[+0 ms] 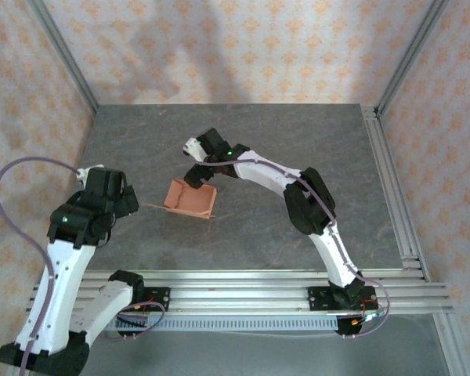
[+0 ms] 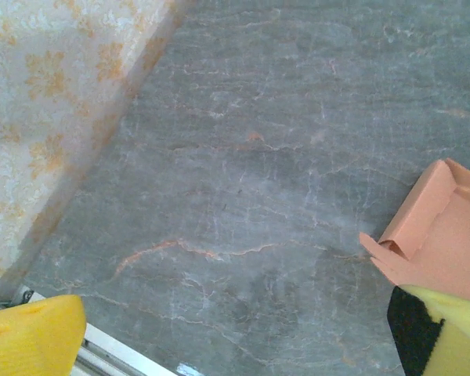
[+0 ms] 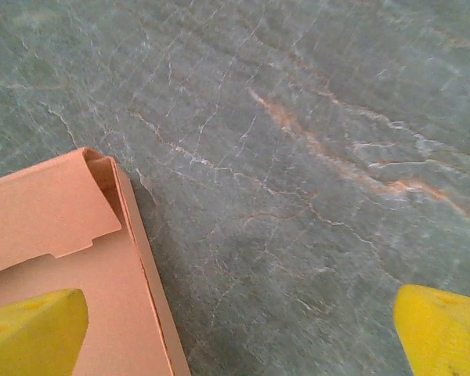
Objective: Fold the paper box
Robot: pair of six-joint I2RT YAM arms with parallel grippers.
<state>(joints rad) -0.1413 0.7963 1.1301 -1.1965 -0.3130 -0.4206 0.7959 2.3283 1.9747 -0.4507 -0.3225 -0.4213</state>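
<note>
Top view: the paper box [image 1: 190, 200], partly formed with its walls raised, sits on the grey table [image 1: 298, 149] left of centre. The right gripper [image 1: 194, 175] hangs at its far edge. The left gripper [image 1: 130, 199] stands near its left side, apart.

Left wrist view: jaws spread wide, with the box at the right beside one yellow finger [image 2: 446, 333].

Right wrist view: jaws wide, one finger [image 3: 31, 333] over the box and the other over stone.

Ahead of the left gripper [image 2: 235, 321], between its spread fingers, the bare table [image 2: 243, 157] is free. The paper box [image 2: 442, 227] obstructs its right side and the patterned wall [image 2: 47, 117] bounds its left. The right gripper [image 3: 243, 309] straddles the box's side wall, apparently clear above it, with open table beyond.
</note>
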